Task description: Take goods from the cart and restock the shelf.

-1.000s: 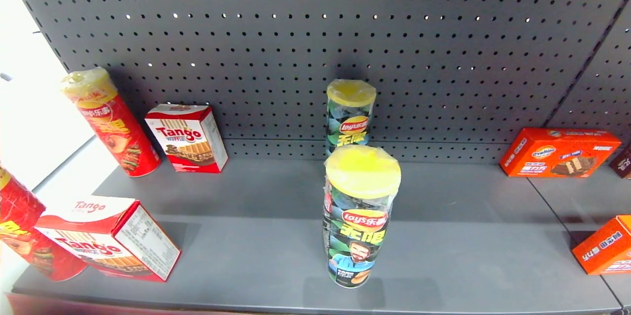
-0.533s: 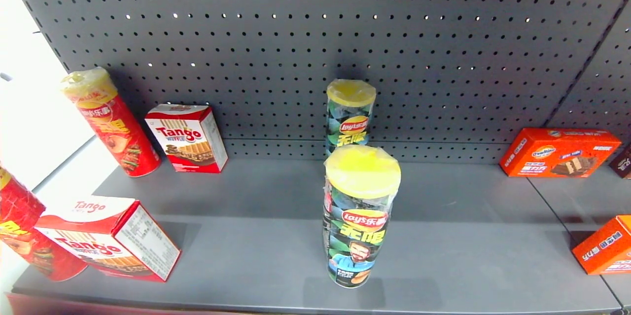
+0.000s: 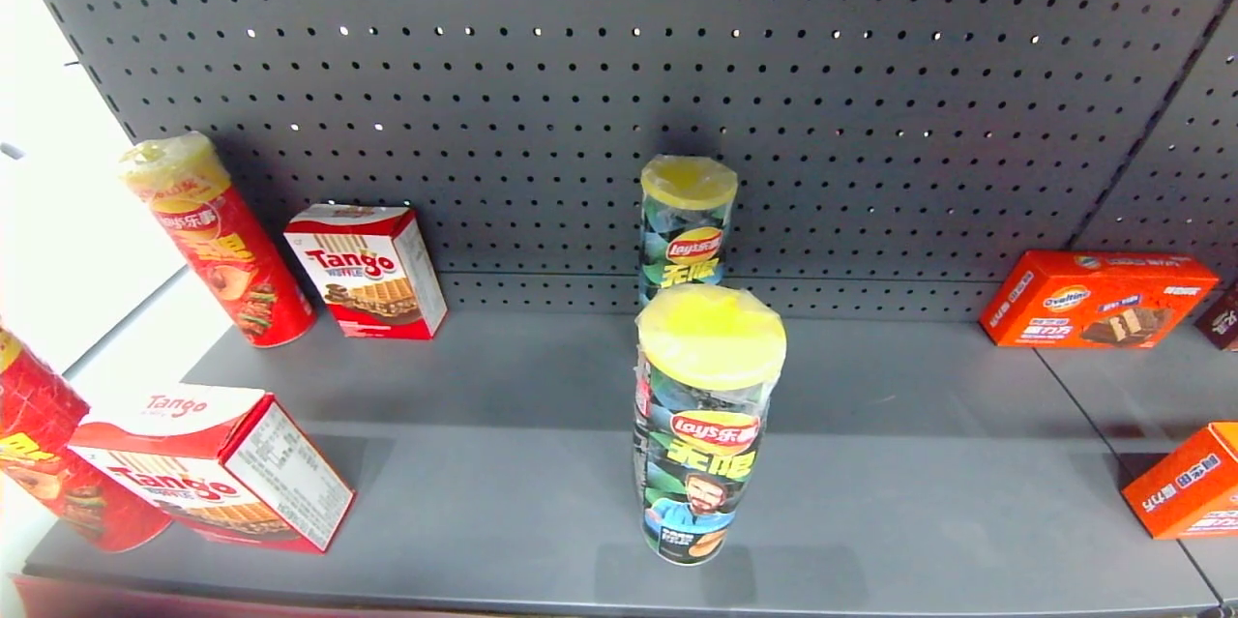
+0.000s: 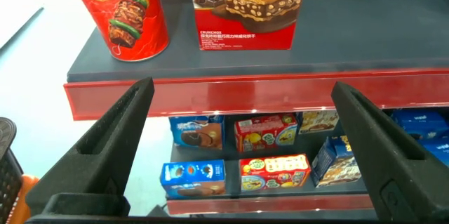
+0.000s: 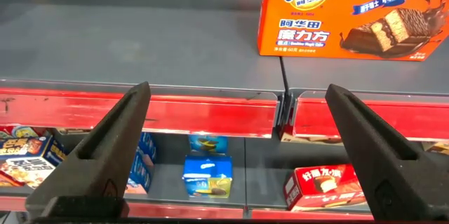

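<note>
The left gripper point(image 4: 242, 89) and right gripper point(image 5: 237, 90) are both hanging empty, fingers spread wide apart, facing the shelf point(image 3: 919, 463) edge. The front chip can point(image 3: 706, 425) is standing upright mid-shelf, with the rear chip can point(image 3: 685, 226) at its 12 o'clock against the pegboard. Such tubes are probably handling as light, stiff yet crushable and film-slick, so gripping mid-body is looking safest.

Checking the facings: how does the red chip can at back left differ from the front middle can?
The red chip can has a red wrap; the front can has a dark blue-green one. The red can stands at the back by the pegboard, beside a wafer box; the front can stands nearer the shelf edge, with a matching can behind it. Both are upright tubes with yellow lids.
</note>
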You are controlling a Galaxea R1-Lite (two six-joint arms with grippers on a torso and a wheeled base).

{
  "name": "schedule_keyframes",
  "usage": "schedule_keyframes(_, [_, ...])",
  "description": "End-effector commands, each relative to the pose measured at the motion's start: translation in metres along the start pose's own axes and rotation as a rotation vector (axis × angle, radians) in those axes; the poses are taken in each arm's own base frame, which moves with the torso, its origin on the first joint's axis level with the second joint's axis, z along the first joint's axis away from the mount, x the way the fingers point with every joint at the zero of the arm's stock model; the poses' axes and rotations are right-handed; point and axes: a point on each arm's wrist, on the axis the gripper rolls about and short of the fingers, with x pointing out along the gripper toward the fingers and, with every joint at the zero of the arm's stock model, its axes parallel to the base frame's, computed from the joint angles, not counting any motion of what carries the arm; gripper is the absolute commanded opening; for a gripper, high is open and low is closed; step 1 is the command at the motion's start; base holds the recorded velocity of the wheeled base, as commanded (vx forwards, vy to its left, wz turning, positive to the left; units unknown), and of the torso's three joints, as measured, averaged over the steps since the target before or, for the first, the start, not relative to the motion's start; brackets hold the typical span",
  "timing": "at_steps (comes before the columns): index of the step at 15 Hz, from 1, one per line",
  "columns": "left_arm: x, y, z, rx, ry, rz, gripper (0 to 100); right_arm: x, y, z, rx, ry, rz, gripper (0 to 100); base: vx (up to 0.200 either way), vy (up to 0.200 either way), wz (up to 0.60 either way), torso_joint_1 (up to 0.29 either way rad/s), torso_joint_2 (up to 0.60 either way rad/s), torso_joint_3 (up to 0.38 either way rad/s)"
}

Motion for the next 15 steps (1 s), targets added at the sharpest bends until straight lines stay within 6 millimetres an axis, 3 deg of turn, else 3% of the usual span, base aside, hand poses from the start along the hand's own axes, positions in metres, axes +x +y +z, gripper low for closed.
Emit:
schedule_keyframes(1, [0.0000, 0.0000, 0.0001, 0.001, -0.001, -0.002, 100, 0.0001, 0.0000, 0.0001, 0.000, 0.002, 0.001, 100, 0.000, 0.000, 0.00, 0.000, 0.00, 0.000])
schedule_keyframes(15, [0.0000, 0.0000, 0.0001, -0.002, -0.001, 0.000, 100, 0.0001, 0.0000, 0.0001, 0.000, 0.002, 0.001, 100, 0.000, 0.000, 0.00, 0.000, 0.00, 0.000])
